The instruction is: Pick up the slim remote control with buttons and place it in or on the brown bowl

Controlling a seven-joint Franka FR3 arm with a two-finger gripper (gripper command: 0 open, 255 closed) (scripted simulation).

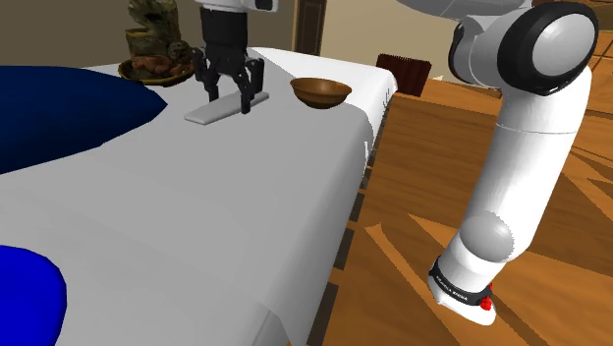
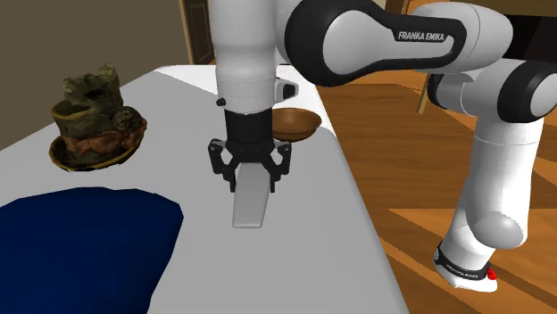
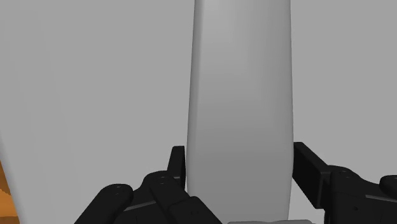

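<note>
On the white table [image 2: 295, 254], my gripper [image 2: 253, 178] clasps the grey remote [image 2: 250, 207] between its 2 fingers [image 3: 179, 167]; the remote lies flat, near the brown bowl [image 2: 296, 123] but apart from it.

Bare white surface [image 1: 280, 118] towards bowl [image 1: 321, 91], ornament [image 1: 155, 44] aside

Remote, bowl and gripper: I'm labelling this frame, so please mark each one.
remote [image 2: 251, 207], second exterior view, its bare near half.
brown bowl [image 1: 322, 99], shoulder view, its outer wall.
gripper [image 2: 251, 181], second exterior view, midway between fingertips.
</note>
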